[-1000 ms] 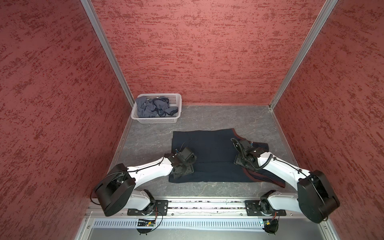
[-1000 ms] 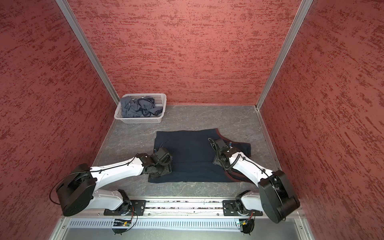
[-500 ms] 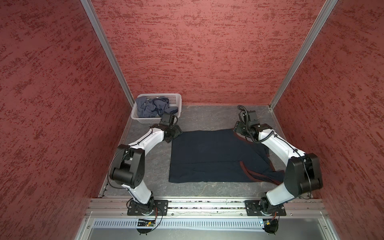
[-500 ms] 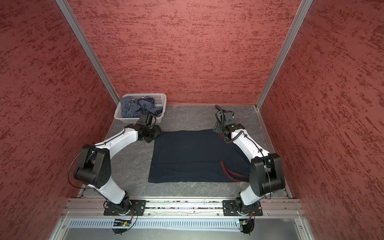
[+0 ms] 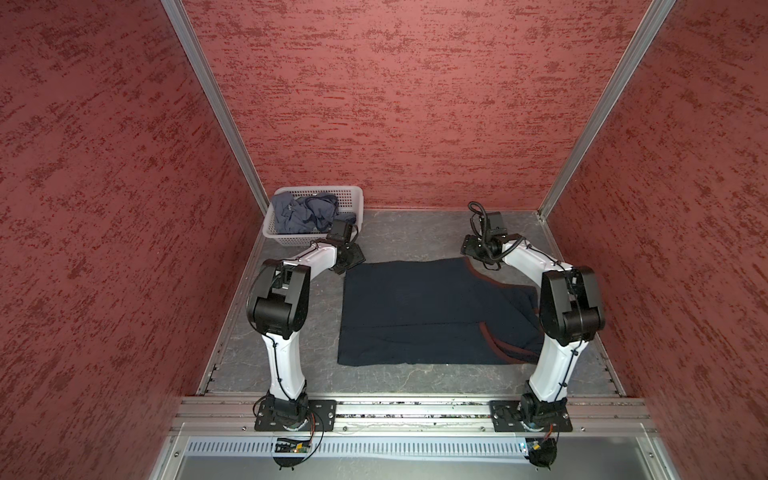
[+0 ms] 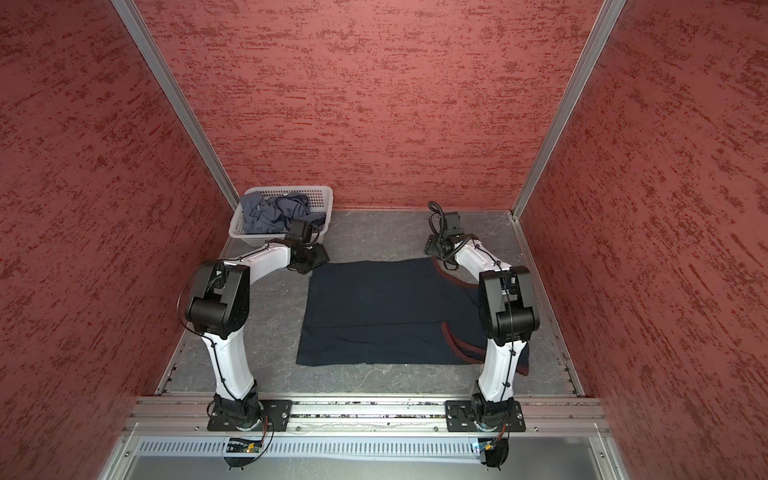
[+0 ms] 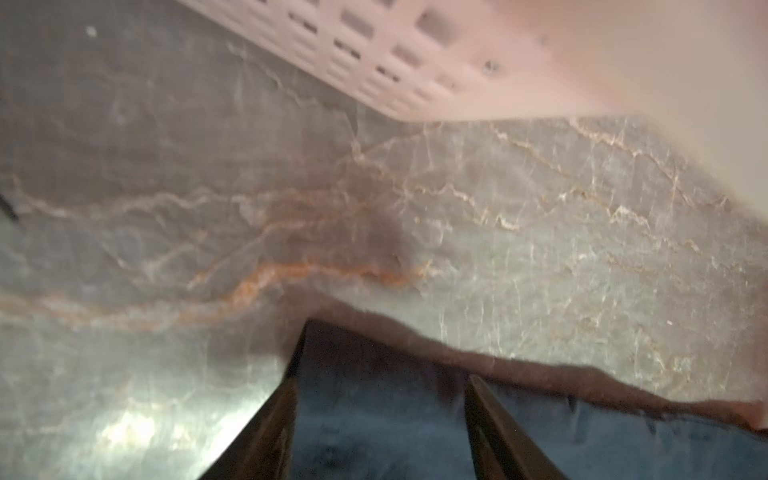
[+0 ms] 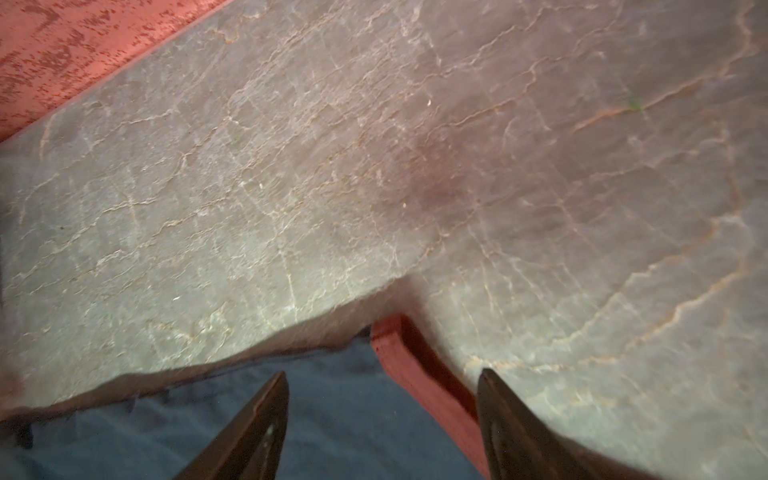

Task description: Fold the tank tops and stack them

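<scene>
The navy tank top (image 5: 415,311) lies flat, folded once, mid-tabletop (image 5: 415,232). The grey-blue tank top (image 5: 303,212) sits crumpled in the basket (image 5: 353,195) at the far left corner. The left pincer (image 7: 384,378) and right pincer (image 8: 383,372) stand jaws part open over the navy top's far corners, gripping nothing. By my assessment, one fold has been made and stacking has not begun.

The tabletop (image 5: 415,232) is a grey stone-look slab with pale and orange veins running all over it. 2 things lie right on it. A dark navy tank top (image 5: 415,311) lies flat, folded once, around the middle, with its maroon trim (image 8: 415,365) on the right-hand side. A white perforated basket (image 5: 291,239) sits in the far left corner, near the top's far left corner with a strip of bare slab between them.
</scene>
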`<action>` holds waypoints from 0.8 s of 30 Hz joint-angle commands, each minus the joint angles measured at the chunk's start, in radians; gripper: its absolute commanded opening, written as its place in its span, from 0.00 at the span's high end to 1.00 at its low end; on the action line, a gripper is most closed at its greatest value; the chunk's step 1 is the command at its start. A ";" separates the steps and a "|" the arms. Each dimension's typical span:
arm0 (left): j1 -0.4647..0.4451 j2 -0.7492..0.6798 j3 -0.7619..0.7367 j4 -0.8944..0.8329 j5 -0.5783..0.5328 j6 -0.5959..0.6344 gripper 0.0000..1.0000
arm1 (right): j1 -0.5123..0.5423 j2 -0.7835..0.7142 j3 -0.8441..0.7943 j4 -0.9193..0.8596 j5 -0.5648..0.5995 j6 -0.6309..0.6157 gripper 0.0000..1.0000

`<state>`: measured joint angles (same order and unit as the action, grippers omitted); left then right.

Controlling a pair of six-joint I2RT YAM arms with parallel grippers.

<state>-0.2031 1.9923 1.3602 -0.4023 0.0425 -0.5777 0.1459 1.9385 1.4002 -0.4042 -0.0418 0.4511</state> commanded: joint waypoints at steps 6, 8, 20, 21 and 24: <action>0.027 0.086 0.040 0.012 -0.004 0.024 0.46 | -0.011 0.098 0.087 0.006 -0.032 -0.023 0.31; 0.027 0.091 0.046 0.009 0.002 0.024 0.48 | -0.011 0.114 0.090 0.006 -0.057 -0.022 0.34; -0.016 0.019 -0.056 0.040 -0.056 0.003 0.48 | -0.008 0.095 0.022 0.028 -0.066 -0.005 0.42; -0.018 0.000 -0.083 0.059 -0.060 -0.002 0.47 | -0.008 0.090 0.013 0.036 -0.066 -0.005 0.42; -0.024 -0.029 -0.120 0.078 -0.075 -0.006 0.46 | -0.009 0.085 0.002 0.043 -0.077 -0.003 0.41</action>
<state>-0.2195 1.9720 1.2812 -0.2955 -0.0238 -0.5690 0.1398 2.0567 1.4155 -0.3851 -0.1047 0.4377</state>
